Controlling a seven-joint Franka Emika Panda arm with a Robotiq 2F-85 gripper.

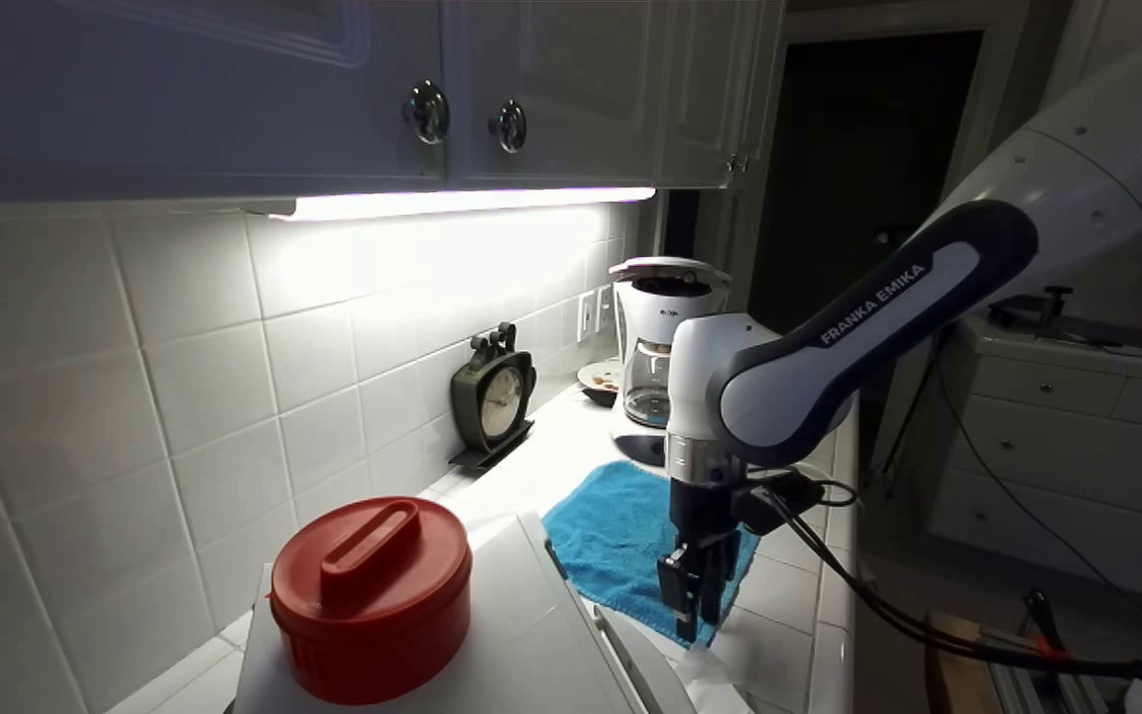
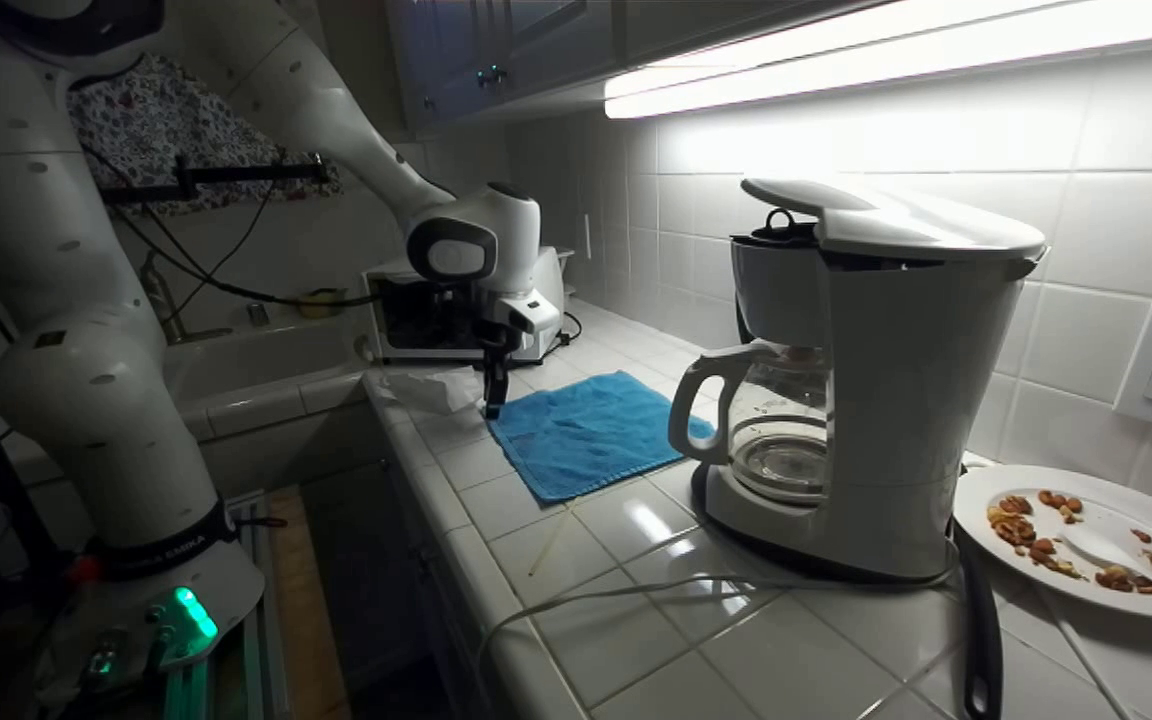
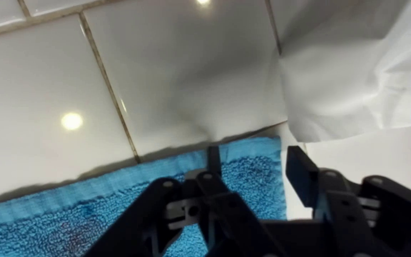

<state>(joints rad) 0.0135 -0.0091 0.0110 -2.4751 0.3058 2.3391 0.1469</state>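
At one corner of the blue towel [image 2: 598, 438] hangs the end effector [image 3: 254, 160] (spread apart).

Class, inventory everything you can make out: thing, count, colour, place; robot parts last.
Counter: 1, white, along wall
Cloth: 1, blue, on counter
Paper: 1, white, beside cloth
Coffee maker: 1, white, on counter
Plate: 1, white, beside coffee maker
Nuts: several, brown, on plate
Clock: 1, green, by wall
Microwave: 1, white, on counter
Container: 1, red, on microwave
Cupboards: several, white, above counter
Light: 1, white, under cupboards
Sink: 1, white, near microwave
Curtain: 1, patterned, above sink
Arm: 1, white and black, over counter
Claw: 1, black, open, at cloth's corner
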